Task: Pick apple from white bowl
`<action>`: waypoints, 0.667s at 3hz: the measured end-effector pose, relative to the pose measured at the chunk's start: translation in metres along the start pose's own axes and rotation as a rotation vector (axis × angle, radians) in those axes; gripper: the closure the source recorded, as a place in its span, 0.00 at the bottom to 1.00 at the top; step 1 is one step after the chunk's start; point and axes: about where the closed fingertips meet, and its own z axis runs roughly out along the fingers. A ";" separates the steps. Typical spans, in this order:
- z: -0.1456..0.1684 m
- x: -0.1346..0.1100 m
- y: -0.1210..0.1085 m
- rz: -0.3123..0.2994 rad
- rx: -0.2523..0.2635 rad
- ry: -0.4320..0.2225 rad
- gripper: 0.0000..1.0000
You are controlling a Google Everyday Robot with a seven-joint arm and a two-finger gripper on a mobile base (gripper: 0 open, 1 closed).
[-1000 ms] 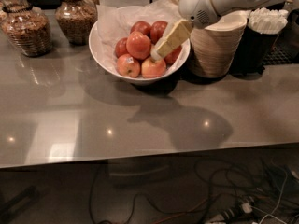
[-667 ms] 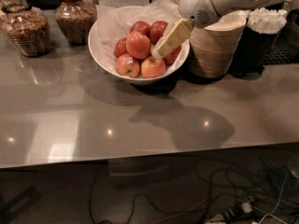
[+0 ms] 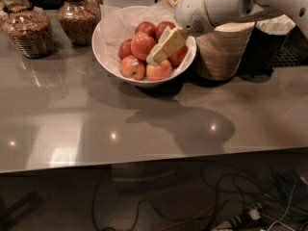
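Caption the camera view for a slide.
Gripper low over red apples in the paper-lined white bowl on a grey counter, jars and stacked paper bowls nearby.

Grey glossy table (image 3: 144, 129). Rear left: glass jar (image 3: 29, 30) and second glass jar (image 3: 79, 16), both holding brown granular food. Stack of paper bowls (image 3: 221, 52) just right of pincer (image 3: 156, 56). Cables (image 3: 216, 211) on floor below.
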 end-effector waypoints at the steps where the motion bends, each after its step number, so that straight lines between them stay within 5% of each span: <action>1: 0.021 0.000 0.001 0.002 0.000 -0.053 0.19; 2: 0.038 0.005 0.002 0.019 -0.004 -0.085 0.28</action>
